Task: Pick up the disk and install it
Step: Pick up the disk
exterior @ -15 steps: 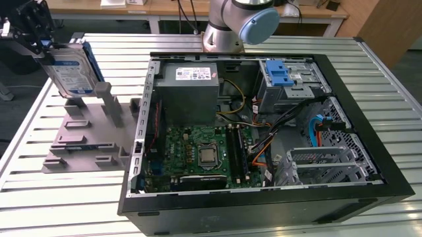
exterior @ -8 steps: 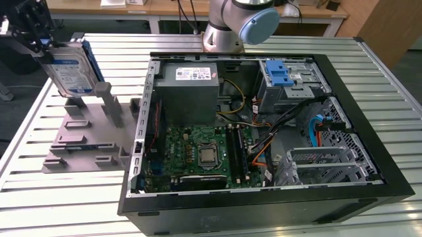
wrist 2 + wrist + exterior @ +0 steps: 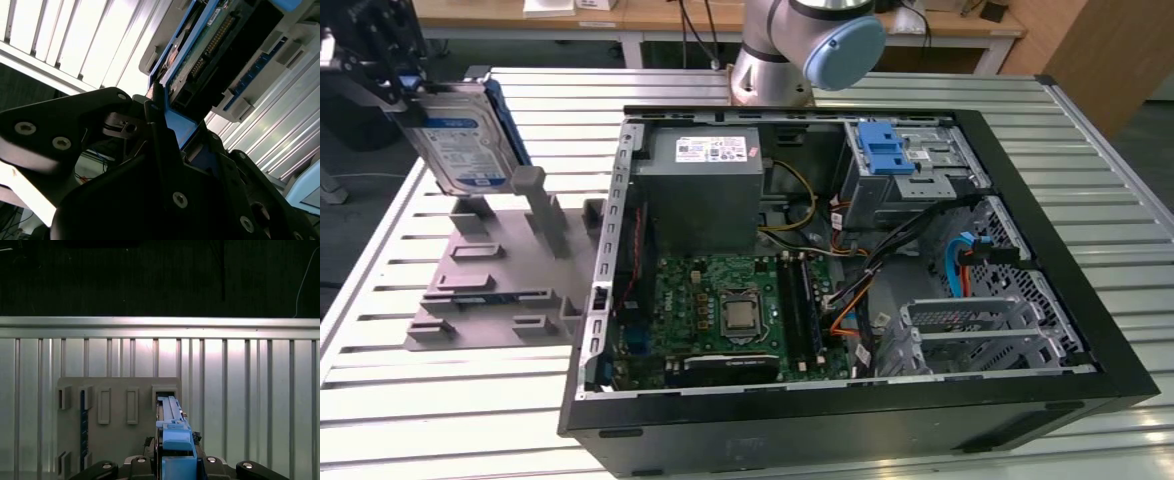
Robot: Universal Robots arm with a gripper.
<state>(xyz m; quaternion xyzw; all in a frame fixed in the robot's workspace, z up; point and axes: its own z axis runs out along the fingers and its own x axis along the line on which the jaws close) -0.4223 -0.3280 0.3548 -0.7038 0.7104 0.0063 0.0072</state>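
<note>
Grey slotted rack (image 3: 494, 270) under me, one post right by the disk (image 3: 464, 140) bottom edge. Open PC case (image 3: 854, 400) on exterior view's right. My claw (image 3: 384, 80) clamped on disk: upright-ish, blue-white label, blue rails, above rack at exterior view's far left.

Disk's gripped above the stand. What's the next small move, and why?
Probably a short straight lift. In the exterior view the gripper is shut on the disk, held roughly upright, but its lower edge looks about level with an upright post of the grey stand beside it, so moving sideways now might catch it.
</note>
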